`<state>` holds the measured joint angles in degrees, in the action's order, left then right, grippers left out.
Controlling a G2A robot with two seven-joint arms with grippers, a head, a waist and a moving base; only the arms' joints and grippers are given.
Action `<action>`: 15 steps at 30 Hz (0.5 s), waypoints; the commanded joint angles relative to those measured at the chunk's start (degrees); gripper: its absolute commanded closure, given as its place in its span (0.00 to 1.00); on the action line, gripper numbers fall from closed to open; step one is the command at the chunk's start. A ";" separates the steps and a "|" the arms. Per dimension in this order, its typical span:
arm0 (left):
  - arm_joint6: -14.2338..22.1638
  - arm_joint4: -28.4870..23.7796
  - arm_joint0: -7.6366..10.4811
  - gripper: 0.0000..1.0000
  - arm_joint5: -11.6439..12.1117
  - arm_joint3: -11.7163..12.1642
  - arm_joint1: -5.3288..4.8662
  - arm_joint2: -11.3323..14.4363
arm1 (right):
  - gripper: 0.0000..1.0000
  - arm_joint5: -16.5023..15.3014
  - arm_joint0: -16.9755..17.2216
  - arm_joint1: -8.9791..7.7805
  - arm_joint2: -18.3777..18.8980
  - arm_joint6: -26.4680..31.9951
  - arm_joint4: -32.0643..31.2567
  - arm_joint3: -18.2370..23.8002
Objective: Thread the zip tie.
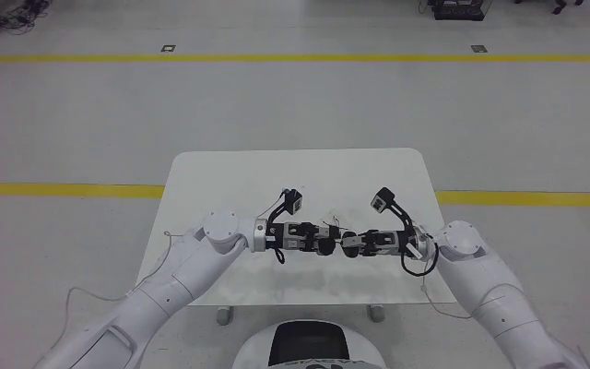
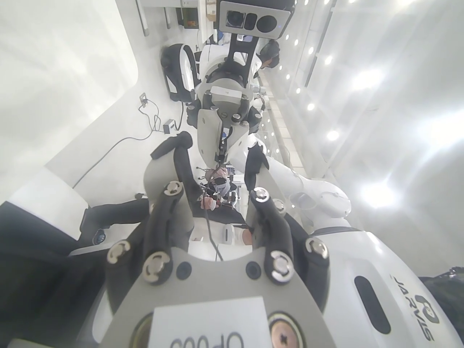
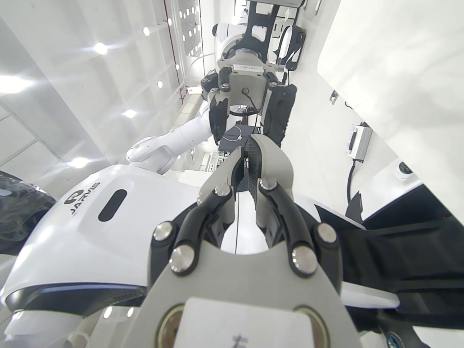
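Both grippers meet tip to tip above the front part of the white table (image 1: pixel 295 175). My right gripper (image 3: pixel 246 148) is shut on the zip tie (image 3: pixel 236 219), a thin strand that runs back between its fingers toward the palm. My left gripper (image 2: pixel 219 153) faces it, open, with its black-padded fingers (image 2: pixel 181 157) spread to either side of the right gripper's tip. In the left wrist view the zip tie (image 2: pixel 210 222) passes as a thin dark line between those spread fingers. From above, the left gripper (image 1: pixel 324 244) and right gripper (image 1: pixel 348 244) almost touch.
The table's front edge (image 1: pixel 295 303) lies just below the arms. Bare tabletop stretches behind the grippers to the far edge. Yellow floor lines (image 1: pixel 83 190) run past the table on both sides.
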<state>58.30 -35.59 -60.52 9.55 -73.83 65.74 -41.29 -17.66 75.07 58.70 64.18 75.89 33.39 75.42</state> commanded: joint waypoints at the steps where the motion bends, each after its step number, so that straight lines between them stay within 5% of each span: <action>1: 0.05 -0.02 -0.05 0.74 0.06 0.05 -0.02 -0.07 | 1.00 0.13 -0.03 0.00 -0.05 -0.13 -0.21 -0.13; 15: 0.35 -0.01 -0.08 0.83 -0.11 0.16 0.05 0.08 | 1.00 -0.85 0.03 0.10 0.16 -2.16 0.18 -0.93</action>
<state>58.62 -35.57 -60.63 9.46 -73.70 65.77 -41.24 -18.35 75.05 58.79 64.25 73.91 33.52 74.55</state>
